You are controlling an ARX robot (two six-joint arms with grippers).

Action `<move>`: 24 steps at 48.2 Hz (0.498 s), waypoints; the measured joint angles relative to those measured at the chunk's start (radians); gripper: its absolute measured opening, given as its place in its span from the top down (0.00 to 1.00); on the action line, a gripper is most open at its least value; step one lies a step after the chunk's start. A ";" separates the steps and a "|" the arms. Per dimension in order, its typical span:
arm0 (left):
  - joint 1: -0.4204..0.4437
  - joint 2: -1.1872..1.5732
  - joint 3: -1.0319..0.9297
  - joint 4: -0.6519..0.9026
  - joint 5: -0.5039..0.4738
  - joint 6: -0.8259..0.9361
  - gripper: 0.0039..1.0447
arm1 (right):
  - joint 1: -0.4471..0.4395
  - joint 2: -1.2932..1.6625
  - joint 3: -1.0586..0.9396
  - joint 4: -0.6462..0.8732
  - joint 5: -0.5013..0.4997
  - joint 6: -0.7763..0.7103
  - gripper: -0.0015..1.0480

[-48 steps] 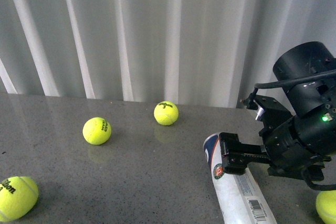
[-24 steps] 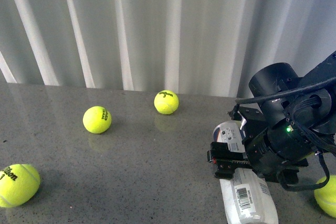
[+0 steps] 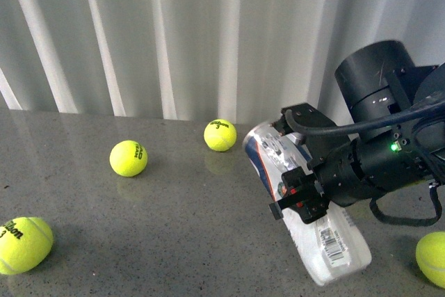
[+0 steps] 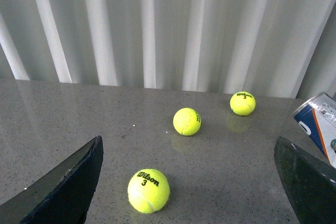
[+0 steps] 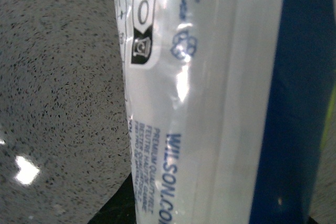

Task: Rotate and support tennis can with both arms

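The front view gives the whole scene. The tennis can point(image 3: 334, 247) is tilted above the grey tabletop point(image 3: 188, 227) on the right side. Its silver-rimmed end is raised toward the white pleated curtain point(image 3: 174, 33) and its barcode end is low and nearer the camera. Whether that low end touches the tabletop, I cannot tell. The right hand point(image 3: 297, 198) is clenched across the can's middle, grasping it, with the right arm point(image 3: 379, 158) reaching in from the right.

Four tennis balls lie apart from the can: one point(image 3: 220, 135) near the curtain, one point(image 3: 128, 158) further left, one point(image 3: 24, 243) at the left edge and one point(image 3: 432, 259) at the right edge.

The right wrist view adds only a close look at the can's label point(image 5: 220, 103), with blue "WILSON" print and a navy band, over speckled tabletop point(image 5: 58, 77).

The left hand point(image 4: 187, 145) shows only in the left wrist view. It is spread wide and released, holding nothing. Three balls point(image 4: 148, 191) point(image 4: 187, 121) point(image 4: 242, 103) lie ahead of it, and the can's raised end point(image 4: 317, 121) shows at the edge, well apart from its fingers point(image 4: 68, 187).
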 joint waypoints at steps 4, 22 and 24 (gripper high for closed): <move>0.000 0.000 0.000 0.000 0.000 0.000 0.06 | 0.016 -0.040 -0.024 0.031 0.003 -0.253 0.76; 0.000 0.000 0.000 0.000 0.000 0.000 0.06 | 0.058 0.017 -0.064 0.028 -0.054 -1.289 0.85; 0.000 0.000 0.000 0.000 0.000 0.000 0.06 | 0.064 0.027 -0.059 0.027 -0.056 -1.297 0.86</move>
